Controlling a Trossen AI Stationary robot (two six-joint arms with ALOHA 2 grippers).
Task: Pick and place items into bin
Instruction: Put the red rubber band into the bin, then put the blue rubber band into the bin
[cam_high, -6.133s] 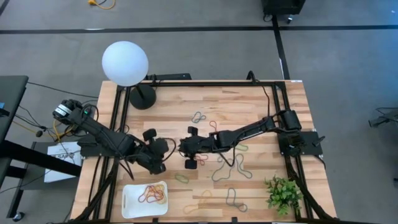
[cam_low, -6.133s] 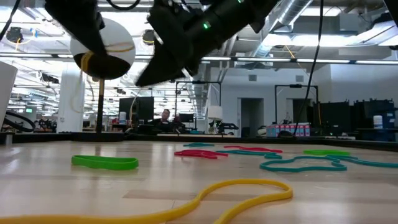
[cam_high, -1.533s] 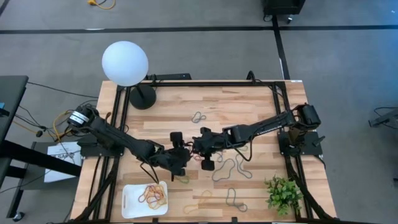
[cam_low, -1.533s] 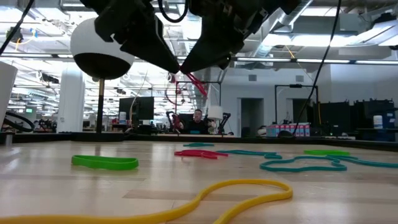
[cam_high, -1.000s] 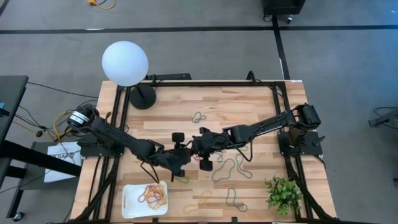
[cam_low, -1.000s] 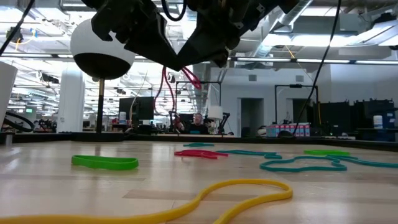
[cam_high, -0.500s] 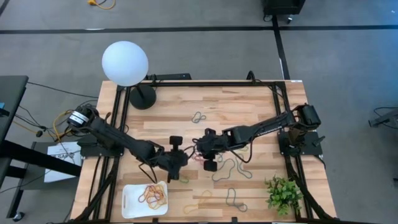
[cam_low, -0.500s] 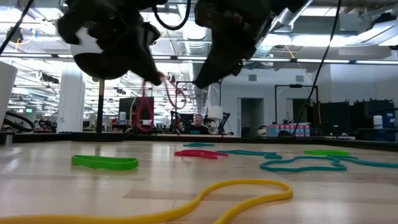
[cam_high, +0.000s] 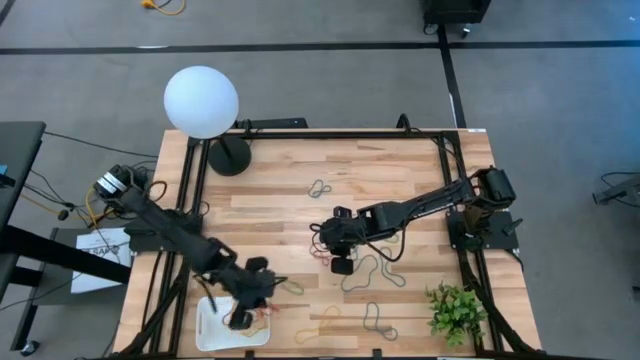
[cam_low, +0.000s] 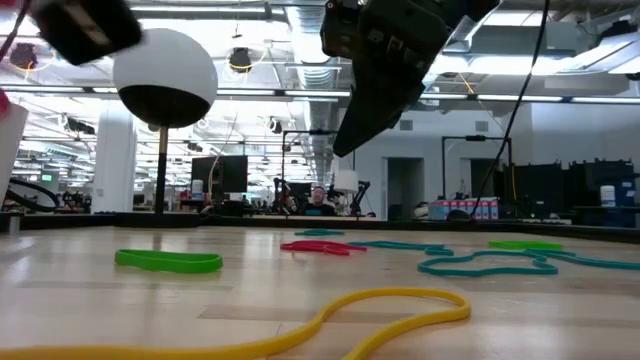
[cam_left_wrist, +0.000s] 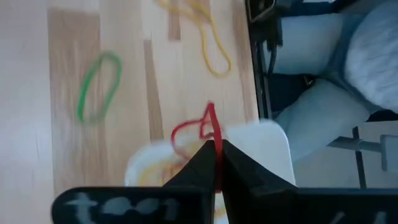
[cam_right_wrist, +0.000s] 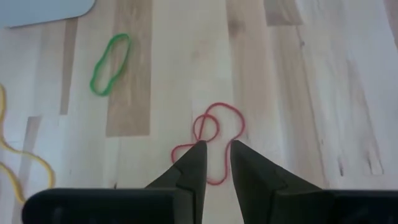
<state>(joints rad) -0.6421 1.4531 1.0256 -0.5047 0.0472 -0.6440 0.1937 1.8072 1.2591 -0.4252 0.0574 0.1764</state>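
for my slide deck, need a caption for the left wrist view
Left claw shut on a red rubber band, carrying it over the white bin.

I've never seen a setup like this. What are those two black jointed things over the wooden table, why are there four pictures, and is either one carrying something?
They are two robot arms, each ending in a two-finger pincer. One picture looks straight down from above, one looks level across the tabletop, and the other two come from cameras on the arms' wrists.

Coloured rubber bands lie scattered on the wooden table. A white globe lamp stands at one corner, a green plant at another, and a shallow white bin sits near the front edge with a few bands already in it.

The left pincer is shut on a red band and is over the bin. The right pincer, jaws a little apart and empty, hangs over another red band lying on the wood, with a green band nearby.
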